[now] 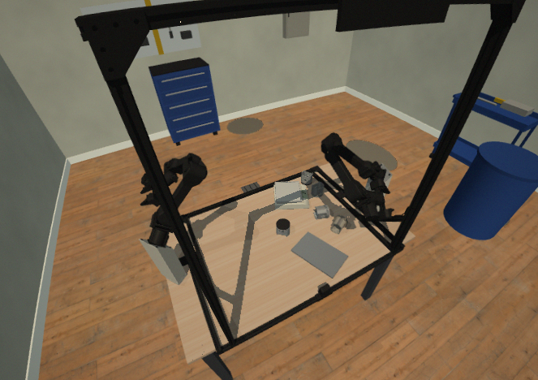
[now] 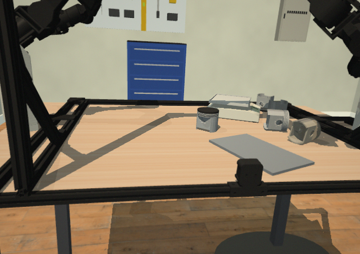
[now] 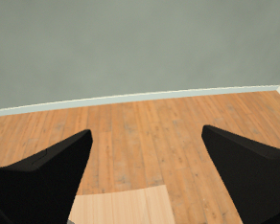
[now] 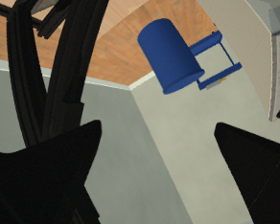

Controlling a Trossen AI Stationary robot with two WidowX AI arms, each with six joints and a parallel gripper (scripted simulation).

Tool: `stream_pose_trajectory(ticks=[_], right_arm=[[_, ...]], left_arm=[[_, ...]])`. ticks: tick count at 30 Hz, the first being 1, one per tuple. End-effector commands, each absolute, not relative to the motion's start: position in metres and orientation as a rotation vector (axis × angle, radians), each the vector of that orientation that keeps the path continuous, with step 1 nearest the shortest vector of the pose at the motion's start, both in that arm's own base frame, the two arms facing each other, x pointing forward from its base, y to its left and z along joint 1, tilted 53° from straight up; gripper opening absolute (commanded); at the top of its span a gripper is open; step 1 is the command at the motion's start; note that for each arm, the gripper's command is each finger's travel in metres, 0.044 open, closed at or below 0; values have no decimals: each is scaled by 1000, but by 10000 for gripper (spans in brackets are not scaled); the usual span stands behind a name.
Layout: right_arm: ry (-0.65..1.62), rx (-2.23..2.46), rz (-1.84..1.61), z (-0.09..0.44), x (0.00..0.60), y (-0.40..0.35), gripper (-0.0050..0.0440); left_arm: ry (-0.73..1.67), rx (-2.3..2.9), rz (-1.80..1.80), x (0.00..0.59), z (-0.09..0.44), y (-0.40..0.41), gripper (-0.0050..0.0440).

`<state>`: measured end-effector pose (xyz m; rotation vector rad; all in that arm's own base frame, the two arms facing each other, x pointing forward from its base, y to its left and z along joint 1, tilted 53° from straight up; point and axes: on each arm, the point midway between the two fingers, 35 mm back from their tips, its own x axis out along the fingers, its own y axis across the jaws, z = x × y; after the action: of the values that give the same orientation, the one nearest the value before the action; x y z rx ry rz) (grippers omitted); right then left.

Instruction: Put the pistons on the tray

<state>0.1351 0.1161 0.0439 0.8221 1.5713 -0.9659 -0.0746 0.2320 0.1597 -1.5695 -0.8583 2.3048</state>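
Pistons (image 1: 282, 228) (image 2: 207, 120) in top, exterior only

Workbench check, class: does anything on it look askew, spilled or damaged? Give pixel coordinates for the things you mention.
The flat steel tray (image 1: 319, 254) (image 2: 261, 153) lies askew, its edges running diagonally to the bench frame (image 1: 278, 313) (image 2: 126, 192). One piston (image 1: 338, 224) (image 2: 303, 131) rests tipped on its side, unlike the dark-topped piston (image 1: 282, 226) (image 2: 207, 119) standing upright. I see no spill or obvious damage.

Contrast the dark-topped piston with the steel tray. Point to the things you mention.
The piston (image 1: 282, 227) (image 2: 207, 120) is a ribbed, rounded body; the tray (image 1: 319, 254) (image 2: 261, 153) is a thin, smooth slab. The piston stands upright with a dark top, while the tray lies flat and is plain grey. Both rest on the bench (image 1: 273, 287) (image 2: 144, 149).
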Motion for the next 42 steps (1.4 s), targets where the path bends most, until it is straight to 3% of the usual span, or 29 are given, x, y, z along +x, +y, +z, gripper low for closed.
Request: stream_pose_trajectory(ticks=[1, 17, 18, 42], right_arm=[[1571, 822, -966, 44, 135, 116, 400], [1571, 822, -966, 44, 135, 116, 400], [1570, 818, -936, 44, 140, 118, 378], [1442, 676, -328, 57, 173, 134, 378]], left_arm=[[-858, -1570, 2305, -75, 160, 232, 400], [-858, -1570, 2305, -75, 160, 232, 400], [-832, -1558, 2294, -71, 157, 235, 440], [-339, -1207, 2048, -48, 149, 252, 440]])
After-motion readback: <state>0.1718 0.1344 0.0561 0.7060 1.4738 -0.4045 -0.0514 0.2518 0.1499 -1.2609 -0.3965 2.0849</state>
